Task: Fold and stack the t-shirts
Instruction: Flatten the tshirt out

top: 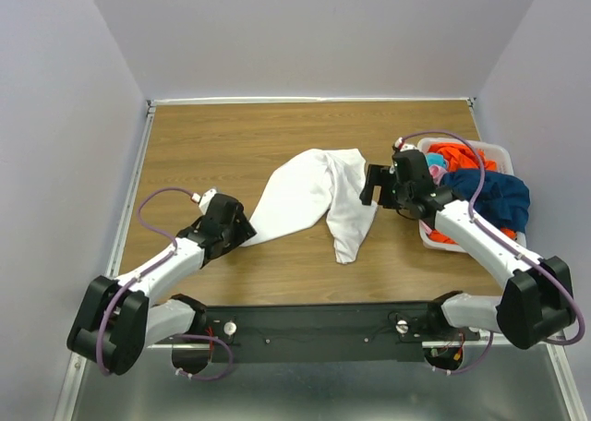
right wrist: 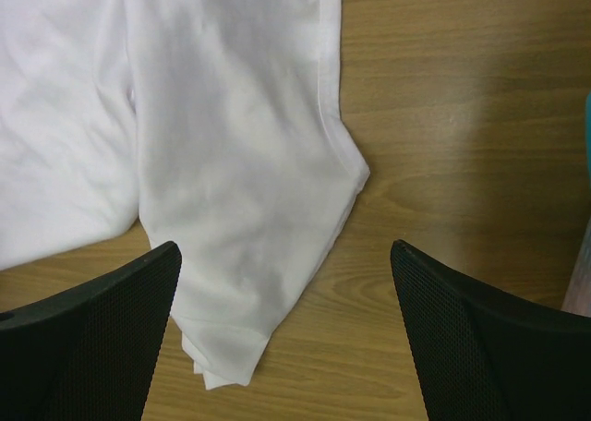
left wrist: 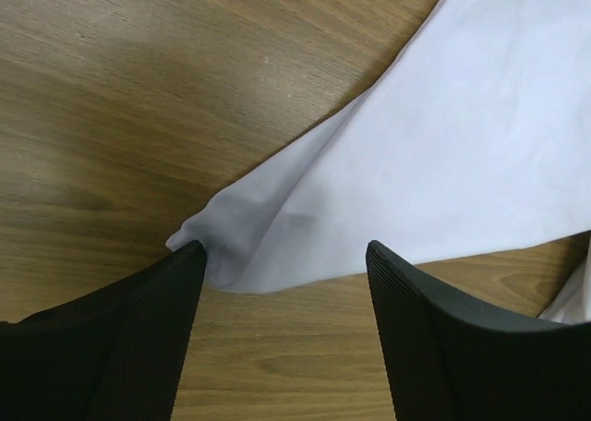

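**Plainly, both grippers were open over the white shirt, and nothing was gripped**

Your left gripper (left wrist: 284,250) had its fingers spread wide and held nothing. The pointed corner of the white t-shirt (left wrist: 443,162) lay between them, close against the left finger rather than centred. Your right gripper (right wrist: 284,246) was spread as well and hovered over the shirt's opposite edge, where the cloth lay in overlapping layers down to a narrow tip. The shirt sprawled bunched and unfolded across the middle of the table (top: 231,135). An orange shirt (top: 457,156) and a dark blue shirt (top: 494,199) were heaped in the bin (top: 427,236) just beside your right arm.

My judgement is that the risk sat on the left. A close from that off-centre spot could have pinched only the very tip, or slid it out along the wood. On the right, the stacked folds could have given you one layer too few or too many, so the shirt would have lifted twisted. Your right arm's cable also ran near the bin's heap and could have dragged a shirt out.
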Motion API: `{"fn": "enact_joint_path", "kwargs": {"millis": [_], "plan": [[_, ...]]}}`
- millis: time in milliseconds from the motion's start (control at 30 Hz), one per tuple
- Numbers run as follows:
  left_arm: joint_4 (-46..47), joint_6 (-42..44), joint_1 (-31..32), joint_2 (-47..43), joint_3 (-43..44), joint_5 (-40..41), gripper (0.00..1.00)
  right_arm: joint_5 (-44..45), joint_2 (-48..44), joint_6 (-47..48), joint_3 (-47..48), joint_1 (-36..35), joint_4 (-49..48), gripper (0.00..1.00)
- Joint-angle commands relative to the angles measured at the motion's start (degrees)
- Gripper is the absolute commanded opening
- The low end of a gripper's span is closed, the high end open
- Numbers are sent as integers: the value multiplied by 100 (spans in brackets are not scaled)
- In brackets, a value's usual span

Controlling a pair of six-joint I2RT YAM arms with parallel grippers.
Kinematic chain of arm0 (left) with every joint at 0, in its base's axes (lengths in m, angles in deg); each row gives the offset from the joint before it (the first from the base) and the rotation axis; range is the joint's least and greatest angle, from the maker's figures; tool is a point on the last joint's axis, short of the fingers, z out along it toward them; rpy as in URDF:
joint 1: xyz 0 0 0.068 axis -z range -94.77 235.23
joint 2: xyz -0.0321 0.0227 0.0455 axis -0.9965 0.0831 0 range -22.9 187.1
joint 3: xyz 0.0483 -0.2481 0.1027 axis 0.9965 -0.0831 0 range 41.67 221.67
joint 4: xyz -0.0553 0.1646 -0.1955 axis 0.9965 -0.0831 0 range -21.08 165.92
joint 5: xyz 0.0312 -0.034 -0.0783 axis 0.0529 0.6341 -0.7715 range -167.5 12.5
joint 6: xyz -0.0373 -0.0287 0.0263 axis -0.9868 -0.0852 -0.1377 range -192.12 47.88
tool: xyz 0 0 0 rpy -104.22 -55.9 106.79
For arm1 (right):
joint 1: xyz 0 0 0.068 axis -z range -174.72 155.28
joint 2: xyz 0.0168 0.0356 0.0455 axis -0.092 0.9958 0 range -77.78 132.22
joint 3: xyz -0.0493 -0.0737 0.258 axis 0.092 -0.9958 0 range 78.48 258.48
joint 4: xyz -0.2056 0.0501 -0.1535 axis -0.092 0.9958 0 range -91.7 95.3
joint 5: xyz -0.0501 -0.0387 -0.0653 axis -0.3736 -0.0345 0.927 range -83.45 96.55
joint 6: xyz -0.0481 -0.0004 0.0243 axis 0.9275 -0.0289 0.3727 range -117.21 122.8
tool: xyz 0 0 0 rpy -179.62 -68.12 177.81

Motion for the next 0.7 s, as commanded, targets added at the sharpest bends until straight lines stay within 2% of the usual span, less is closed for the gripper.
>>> {"fn": "enact_joint_path", "kwargs": {"millis": [0,67,167,200,333,667], "plan": [[-106,51,60,333,170,289,69,-413,-241,-27,-384,-97,6,100],[-18,165,86,456,215,253,58,-449,-364,-53,-560,-132,15,100],[44,350,95,649,311,262,23,-449,-531,-97,-744,-167,50,100],[53,376,95,711,355,279,0,-457,-566,-97,-780,-185,59,100],[237,482,104,694,373,227,0,-273,-506,-98,-868,-483,181,100],[422,579,104,-518,241,332,0,711,-75,-993,-947,-2417,578,100]]}}
